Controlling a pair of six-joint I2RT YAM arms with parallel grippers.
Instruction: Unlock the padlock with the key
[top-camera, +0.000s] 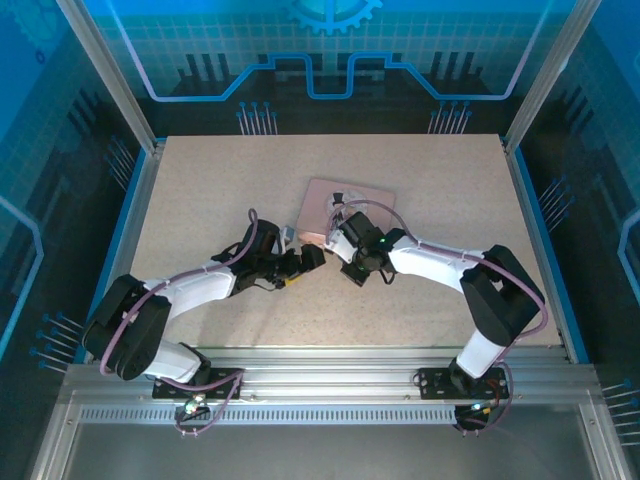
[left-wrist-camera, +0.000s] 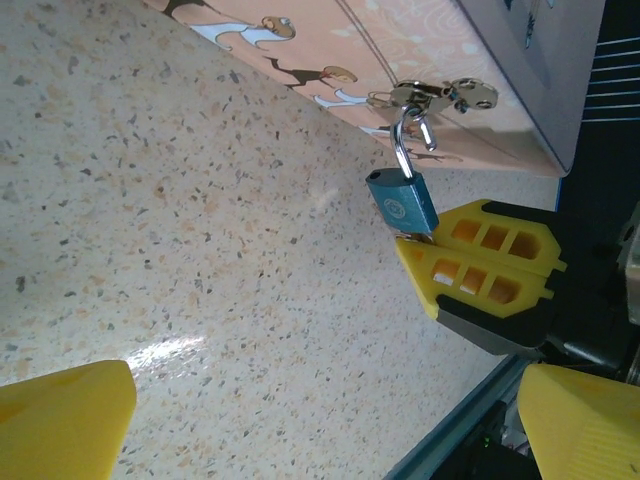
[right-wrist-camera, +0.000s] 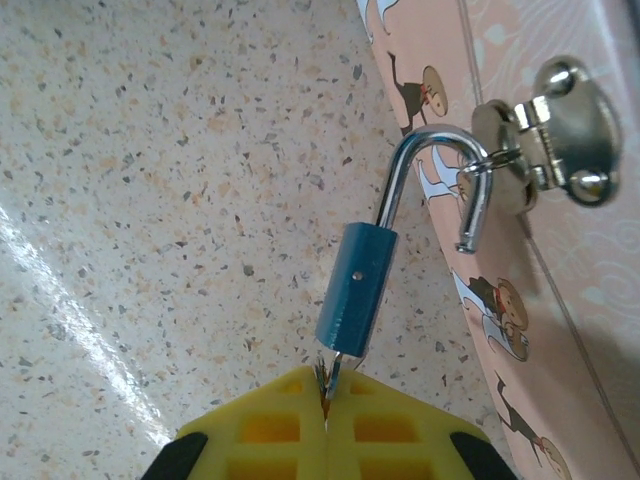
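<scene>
Small blue padlock (right-wrist-camera: 357, 290), silver shackle open, hangs at centre frame from the clasp (right-wrist-camera: 560, 130) of the pink box (right-wrist-camera: 560, 330); right gripper (right-wrist-camera: 328, 400) pinches the key (right-wrist-camera: 330, 375) beneath it; left gripper (left-wrist-camera: 325, 400) gapes wide, empty.

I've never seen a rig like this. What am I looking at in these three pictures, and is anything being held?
These are two white robot arms, left and right, bolted to a speckled beige table. Each ends in a two-finger gripper with yellow pads. The overhead picture looks down from behind them. The other two come from cameras on the wrists.

On the table lies a pink rectangular box with cartoon figures. A small blue padlock with a silver shackle hangs from its metal latch. The shackle's free end is out of the body, so it looks unlocked.

The right gripper is shut on the thin metal key in the lock's underside. The left gripper is open, holding nothing.
</scene>
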